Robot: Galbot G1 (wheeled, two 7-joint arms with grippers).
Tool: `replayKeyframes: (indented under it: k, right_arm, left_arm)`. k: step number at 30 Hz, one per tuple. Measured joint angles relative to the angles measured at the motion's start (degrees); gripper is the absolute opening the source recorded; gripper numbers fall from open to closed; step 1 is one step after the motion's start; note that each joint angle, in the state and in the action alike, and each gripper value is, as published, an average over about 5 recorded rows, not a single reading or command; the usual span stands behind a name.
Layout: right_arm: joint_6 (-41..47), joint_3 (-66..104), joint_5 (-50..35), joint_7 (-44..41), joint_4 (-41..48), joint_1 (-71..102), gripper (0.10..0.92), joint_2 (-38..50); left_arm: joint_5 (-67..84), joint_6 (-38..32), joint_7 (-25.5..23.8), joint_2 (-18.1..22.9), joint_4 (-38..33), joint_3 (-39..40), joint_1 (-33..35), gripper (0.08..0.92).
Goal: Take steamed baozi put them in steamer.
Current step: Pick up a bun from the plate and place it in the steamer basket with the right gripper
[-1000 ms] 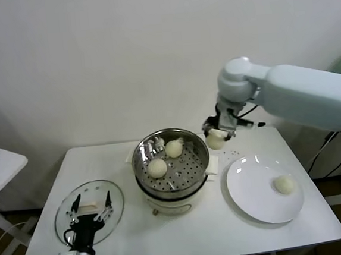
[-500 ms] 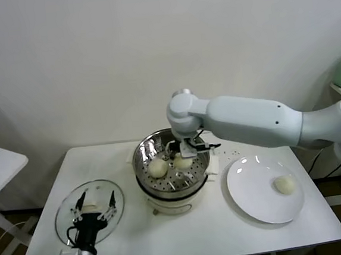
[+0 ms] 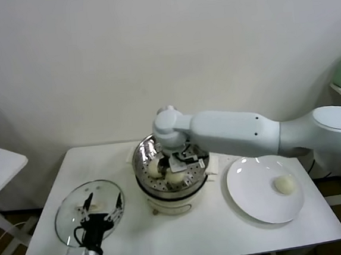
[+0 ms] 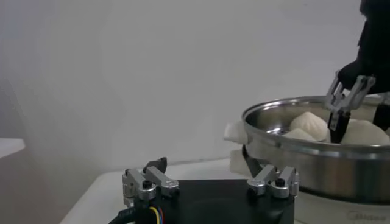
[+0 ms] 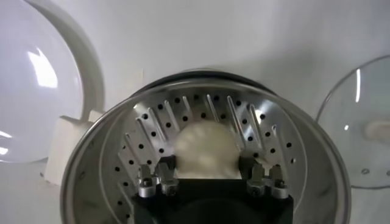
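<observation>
My right gripper (image 3: 175,170) reaches down into the steamer (image 3: 137,166), a shiny perforated steel basket on a cream pot base. It is shut on a steamed baozi (image 5: 206,143), which sits low over the perforated floor with one finger on each side. Two other baozi (image 3: 155,167) lie in the basket beside it. In the left wrist view three baozi tops (image 4: 309,123) show above the steamer's rim. One more baozi (image 3: 284,184) rests on the white plate (image 3: 254,200) to the right. My left gripper (image 3: 102,204) stands open and empty over the glass lid.
The flat glass lid (image 3: 67,211) lies on the white table left of the steamer, under the left gripper (image 4: 204,164). My right arm spans from the right over the plate's far side. A small white side table (image 3: 0,163) stands at far left.
My right arm swung left from the gap between plate and steamer and lowered its baozi into the basket. The left gripper drifted slightly right over the lid.
</observation>
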State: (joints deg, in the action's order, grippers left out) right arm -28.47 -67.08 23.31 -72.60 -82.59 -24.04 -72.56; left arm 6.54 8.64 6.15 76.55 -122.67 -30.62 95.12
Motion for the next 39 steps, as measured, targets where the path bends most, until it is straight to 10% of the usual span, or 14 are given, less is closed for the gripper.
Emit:
replayKeyframes:
  k: [26,39]
  right_arm:
    - [-1.35,-1.92,-2.66,0.62,-1.31,0.10,0.673,1.93]
    - [-1.79,-1.61,-3.12,0.99,-1.39,-0.19,0.822,2.13]
  left_arm:
    - [-0.40,0.12,0.08,0.12,1.23,0.89,-0.30,0.823]
    - [-0.44,0.12,0.10,0.35,1.32,0.90,-0.14,0.823]
